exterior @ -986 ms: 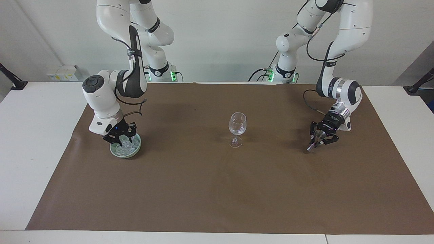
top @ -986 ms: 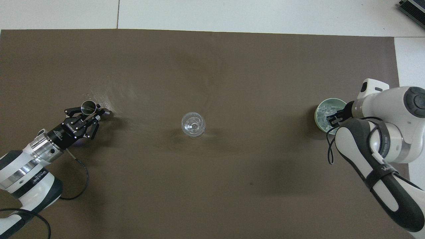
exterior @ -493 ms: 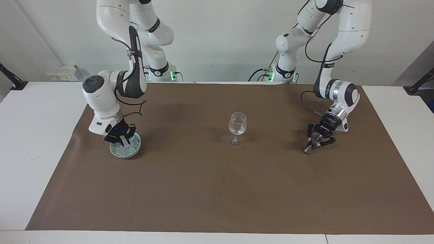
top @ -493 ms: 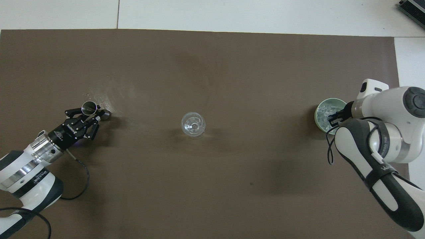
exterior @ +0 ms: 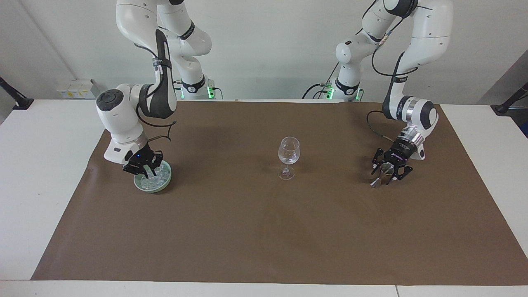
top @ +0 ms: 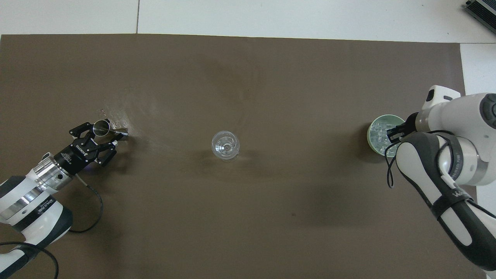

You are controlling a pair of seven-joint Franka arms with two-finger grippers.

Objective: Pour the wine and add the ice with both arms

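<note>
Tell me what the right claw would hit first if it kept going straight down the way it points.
Probably the heap of clear ice cubes in the pale green bowl; the right claw points down over it.

Plain pale grey-white wall (exterior: 264,49), white flat-topped desk (exterior: 41,165) under a large brown paper sheet (exterior: 264,231), even indoor light, black clamp arms (exterior: 14,97) at both desk ends

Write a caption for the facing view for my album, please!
Right gripper dips into a bowl of ice; left gripper is at a metal jigger; wine glass between.
</note>
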